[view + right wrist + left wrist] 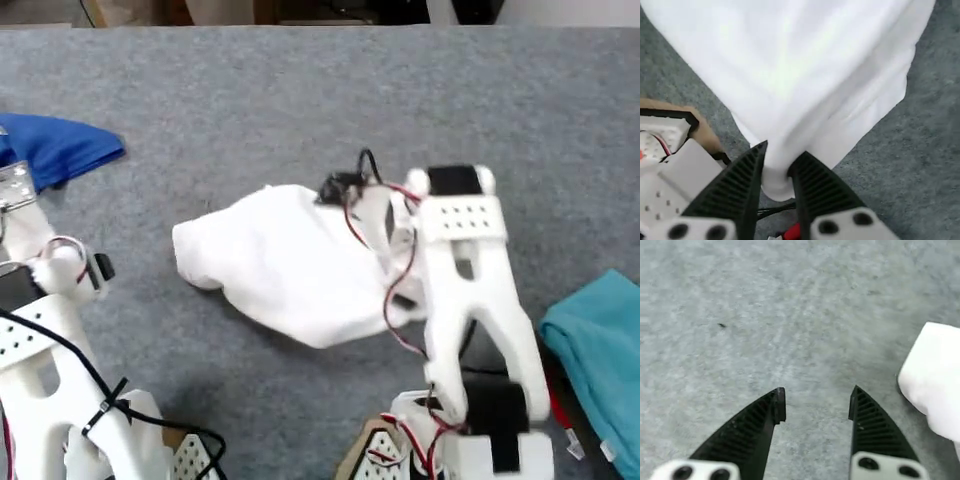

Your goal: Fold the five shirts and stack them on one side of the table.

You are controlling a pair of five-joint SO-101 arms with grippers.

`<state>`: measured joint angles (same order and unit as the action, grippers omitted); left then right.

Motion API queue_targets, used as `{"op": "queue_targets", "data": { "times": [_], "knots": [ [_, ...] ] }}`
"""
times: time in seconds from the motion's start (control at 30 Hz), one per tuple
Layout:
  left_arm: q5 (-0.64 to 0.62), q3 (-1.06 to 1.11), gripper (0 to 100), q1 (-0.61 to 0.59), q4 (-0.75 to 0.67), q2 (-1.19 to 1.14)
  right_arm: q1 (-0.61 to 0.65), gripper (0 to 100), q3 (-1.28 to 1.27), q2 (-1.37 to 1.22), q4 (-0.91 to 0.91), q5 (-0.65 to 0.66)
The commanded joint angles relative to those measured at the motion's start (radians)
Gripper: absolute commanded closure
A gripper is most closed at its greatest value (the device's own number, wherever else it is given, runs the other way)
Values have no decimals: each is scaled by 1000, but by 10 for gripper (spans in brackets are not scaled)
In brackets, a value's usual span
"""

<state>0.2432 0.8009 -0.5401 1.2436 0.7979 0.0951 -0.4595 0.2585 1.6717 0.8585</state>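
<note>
Right gripper [781, 152] is closed almost fully, its black ribbed fingers [740, 185] pinching a fold at the edge of the white shirt [805, 65]. This shirt lies crumpled on the grey table [790, 300], near its middle. Left gripper [817, 390] hangs well to one side of the white shirt, jaws spread wide over bare table and holding nothing. Beyond it, farther from the white shirt, lies a blue shirt [55, 148]. A teal shirt [600, 350] lies on the white shirt's opposite side, at the table's edge.
</note>
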Motion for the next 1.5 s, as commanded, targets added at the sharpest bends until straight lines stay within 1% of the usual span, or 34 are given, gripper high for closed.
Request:
{"op": "queue_targets", "data": {
  "times": [0.0, 0.17, 0.27, 0.33, 0.43, 0.5, 0.53, 0.7, 0.87, 0.93, 1.0, 1.03, 1.07, 1.1, 1.17, 1.27, 1.33, 1.47],
  "knots": [
    [-44, -2, 782, 69, -6, 15, -91, 995, -101, 93, -72, 55],
    [-129, 0, 782, 206, -12, 10, -231, 994, -157, 117, -153, 153],
    [-204, -3, 781, 315, -49, -27, -263, 988, -200, 117, -166, 193],
    [-272, 2, 781, 382, -124, -77, -266, 935, -220, 124, -160, 193],
    [-354, -15, 781, 470, -239, -202, -282, 828, -226, 125, -158, 193],
    [-382, -81, 781, 512, -253, -297, -302, 787, -225, 125, -160, 193],
    [-397, -117, 781, 532, -255, -349, -312, 785, -225, 125, -160, 193],
    [-468, -325, 784, 575, -258, -622, -374, 790, -206, 125, -166, 198],
    [-463, -456, 797, 566, -258, -843, -429, 789, -97, 125, -146, 198],
    [-462, -468, 843, 574, -255, -889, -440, 789, -33, 125, -123, 198],
    [-427, -460, 926, 594, -252, -906, -440, 789, 42, 125, -101, 195],
    [-400, -448, 974, 608, -252, -906, -437, 789, 81, 125, -95, 193],
    [-385, -430, 986, 620, -252, -906, -433, 789, 120, 125, -95, 183],
    [-382, -407, 973, 631, -252, -901, -430, 789, 163, 125, -100, 160],
    [-387, -365, 981, 631, -252, -880, -420, 786, 255, 124, -103, 118],
    [-384, -304, 980, 597, -233, -806, -361, 786, 380, 116, -103, 41],
    [-367, -264, 980, 577, -199, -739, -274, 786, 432, 99, -100, 2],
    [-295, -178, 980, 543, -107, -572, -39, 785, 495, -5, -137, -137]
  ]
}}
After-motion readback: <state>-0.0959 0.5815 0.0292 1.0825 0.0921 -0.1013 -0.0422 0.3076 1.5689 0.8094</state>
